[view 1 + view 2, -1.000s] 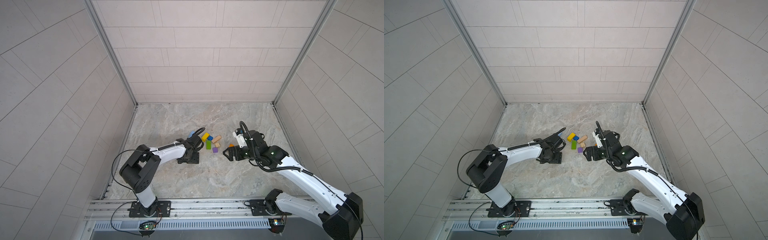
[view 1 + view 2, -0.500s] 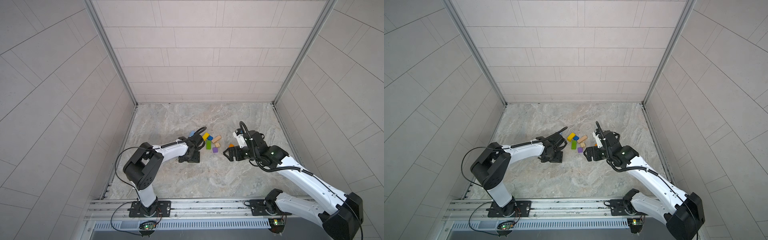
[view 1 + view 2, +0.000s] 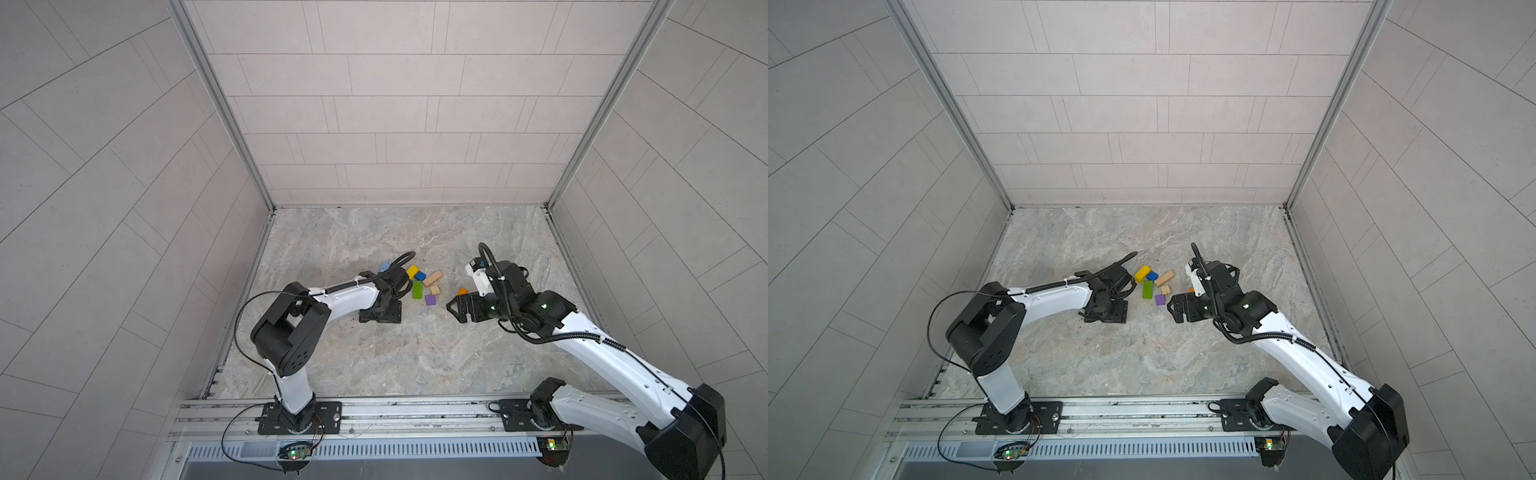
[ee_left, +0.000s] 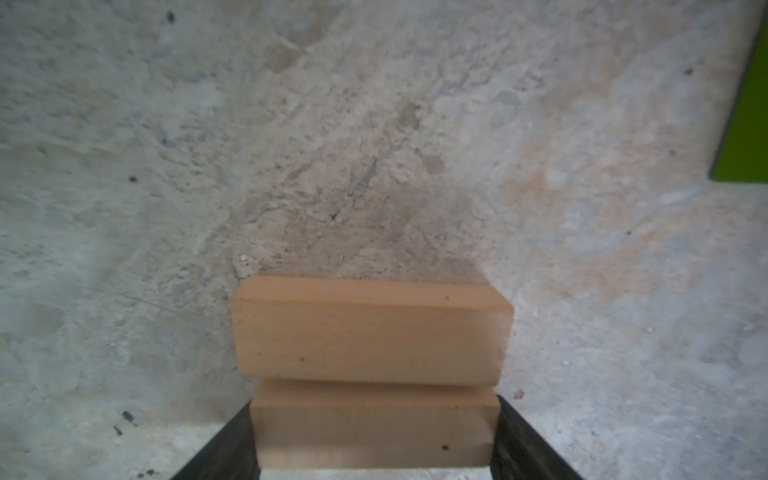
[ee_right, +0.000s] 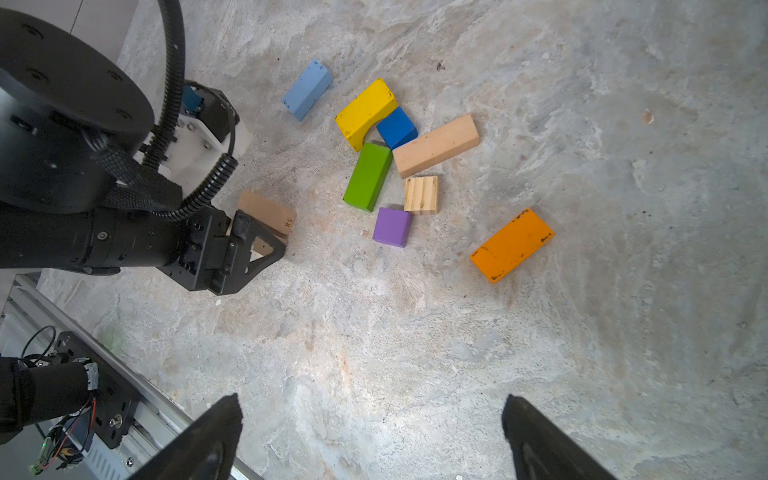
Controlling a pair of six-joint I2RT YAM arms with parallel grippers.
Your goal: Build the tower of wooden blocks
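- The left gripper (image 4: 374, 405) is clenched on a plain tan wooden bar (image 4: 374, 432). Its dark jaws press against both short ends of the bar, low over the grey marbled tabletop (image 4: 374, 145).
- A second plain tan wooden bar (image 4: 370, 332) lies long side to long side against the held one and touches it (the wrist views do not settle whether one rests on the other or they lie abreast).
- The right gripper (image 5: 370, 419) hangs released and empty, jaws spread wide over bare tabletop, well apart from every block.
- The other pieces lie flat and loose between the two arms:
  - A yellow arched wooden block (image 5: 365, 112) has a dark-blue wooden cube (image 5: 397, 126) tucked against its arch.
  - A long tan wooden bar (image 5: 435, 145) touches that cube.
  - A green wooden bar (image 5: 368, 176) lies just beside them.
  - A small tan block with striped grain (image 5: 421, 194) lies just beside a purple wooden cube (image 5: 392, 227).
- A light-blue wooden bar (image 5: 307, 89) lies a little apart from the cluster, and an orange wooden bar (image 5: 512, 245) lies apart on the other side.
- The tower looks barely begun. At most the two tan bars form a base pair, and nothing rises above them.
- Eight blocks are left to stack, so nearly the whole build seems to lie ahead.
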